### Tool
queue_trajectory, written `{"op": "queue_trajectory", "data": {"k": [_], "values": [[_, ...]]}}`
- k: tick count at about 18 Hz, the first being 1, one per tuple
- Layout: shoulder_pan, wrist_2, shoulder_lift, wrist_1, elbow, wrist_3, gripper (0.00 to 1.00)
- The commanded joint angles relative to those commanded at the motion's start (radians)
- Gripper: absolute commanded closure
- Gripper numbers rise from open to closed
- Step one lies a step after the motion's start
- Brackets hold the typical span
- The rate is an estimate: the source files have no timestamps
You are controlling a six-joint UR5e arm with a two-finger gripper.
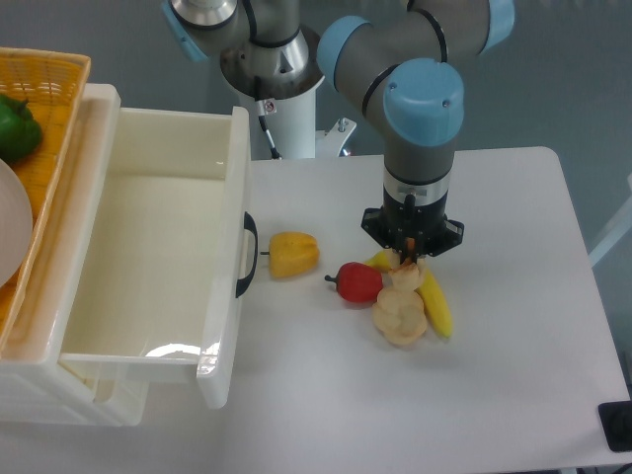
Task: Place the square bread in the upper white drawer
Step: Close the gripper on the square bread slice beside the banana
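With arm reaching down at centre right of frame, two-finger gripper (406, 259) sits directly over pale tan toy bread (400, 311); jaws closed, fingers mostly hidden. Bread lies on white table (513, 395), touching yellow banana (435, 302), just beside red apple-like fruit (359, 282). Yellow toy pepper (293, 254) lies between fruit and black-handled, open glossy white plastic drawer (158, 267) at left.

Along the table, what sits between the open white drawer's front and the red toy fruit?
In the camera view, only the yellow pepper lies between the upper white drawer front and the red fruit; otherwise bare table.
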Motion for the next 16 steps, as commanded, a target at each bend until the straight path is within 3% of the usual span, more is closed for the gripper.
{"op": "queue_trajectory", "data": {"k": [14,16], "values": [[0.003,0.005,0.002,-0.014,0.005,-0.003,1.0],[0.003,0.002,0.032,-0.017,0.012,-0.011,1.0]]}}
